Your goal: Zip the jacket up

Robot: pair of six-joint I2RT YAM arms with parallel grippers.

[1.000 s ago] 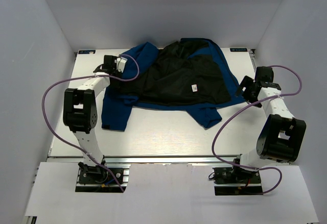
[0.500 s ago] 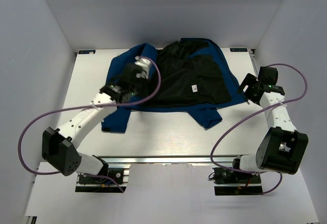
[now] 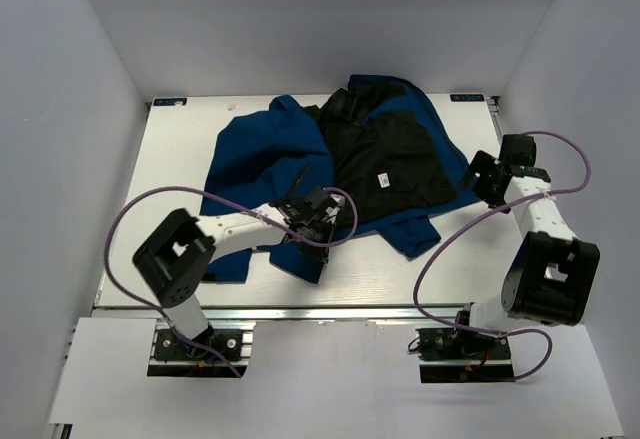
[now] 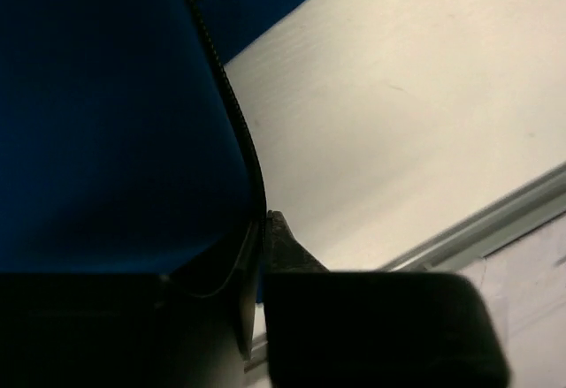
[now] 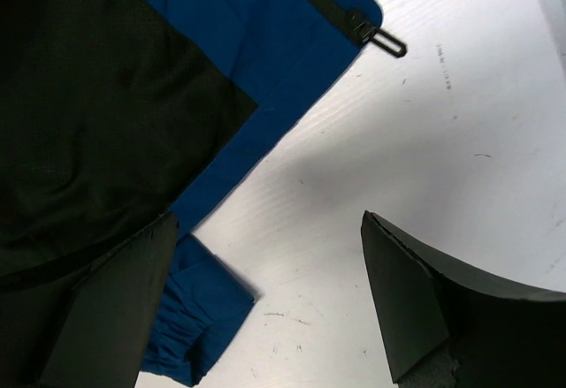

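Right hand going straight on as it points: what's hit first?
Probably the blue edge of the jacket, near the zipper pull. Only bare table lies before the open right hand; height unclear.

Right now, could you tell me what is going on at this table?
Two robot arms are zipping up a blue jacket that lies open on the table, black lining showing. The left end effector is shut on one front panel's zipper edge. The right end effector is open, hovering beside the other panel, near its zipper pull. The two halves are not yet joined.
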